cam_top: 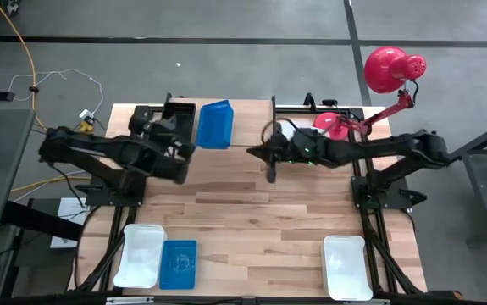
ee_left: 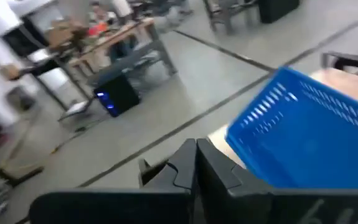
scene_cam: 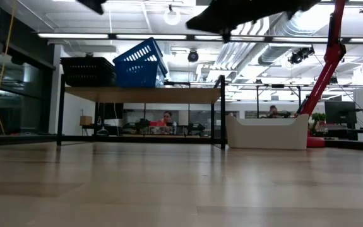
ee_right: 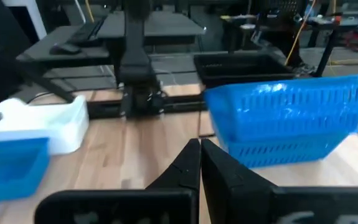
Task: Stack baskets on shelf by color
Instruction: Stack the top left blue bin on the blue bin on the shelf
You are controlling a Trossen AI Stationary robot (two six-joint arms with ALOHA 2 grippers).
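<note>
- A black basket (cam_top: 178,113) and a blue basket (cam_top: 215,124) are seen side by side on the shelf (scene_cam: 143,94) at the table's far edge; the blue one is tilted.
- The left gripper (cam_top: 184,174) is held shut and empty just in front of the shelf.
- The right gripper (cam_top: 270,174) is likewise closed on nothing, near the shelf's right end.
- The table's (cam_top: 251,212) middle is left open; a white basket (cam_top: 139,255) and a second blue basket (cam_top: 178,263) are placed at the near left corner, another white basket (cam_top: 345,267) at the near right.
</note>
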